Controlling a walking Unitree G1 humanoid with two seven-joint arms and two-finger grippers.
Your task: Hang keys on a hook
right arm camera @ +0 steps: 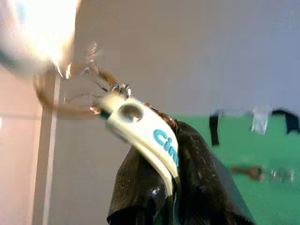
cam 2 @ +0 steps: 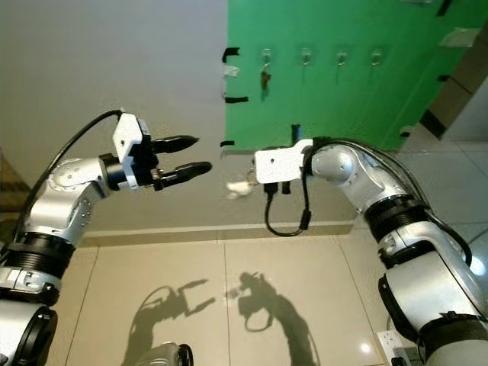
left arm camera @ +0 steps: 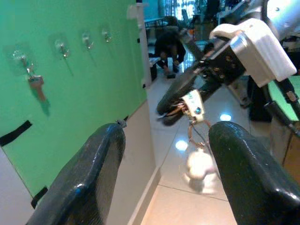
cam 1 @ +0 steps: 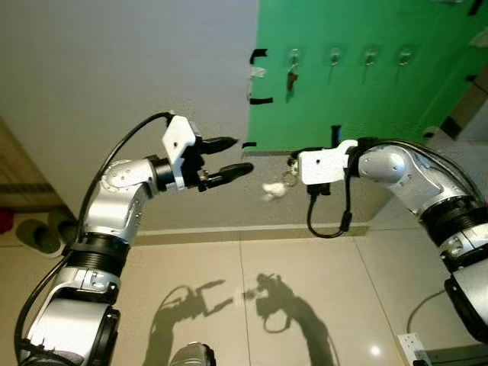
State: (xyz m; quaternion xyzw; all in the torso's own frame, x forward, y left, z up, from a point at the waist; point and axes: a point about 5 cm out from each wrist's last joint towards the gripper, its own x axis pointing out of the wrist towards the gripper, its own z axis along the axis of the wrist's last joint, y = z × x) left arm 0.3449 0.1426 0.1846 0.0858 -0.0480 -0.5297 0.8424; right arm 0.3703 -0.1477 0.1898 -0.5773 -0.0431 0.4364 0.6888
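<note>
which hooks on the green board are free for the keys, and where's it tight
Three hooks are bare: the second, third and fourth from the left on the green board. The leftmost hook already carries a key. It is tight between the open left gripper and the right gripper, shut on the keys.

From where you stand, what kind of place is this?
Probably a hallway or entry in a home: a green board with a row of hooks on the wall, shoes on the glossy tiled floor, right gripper holding keys.
</note>
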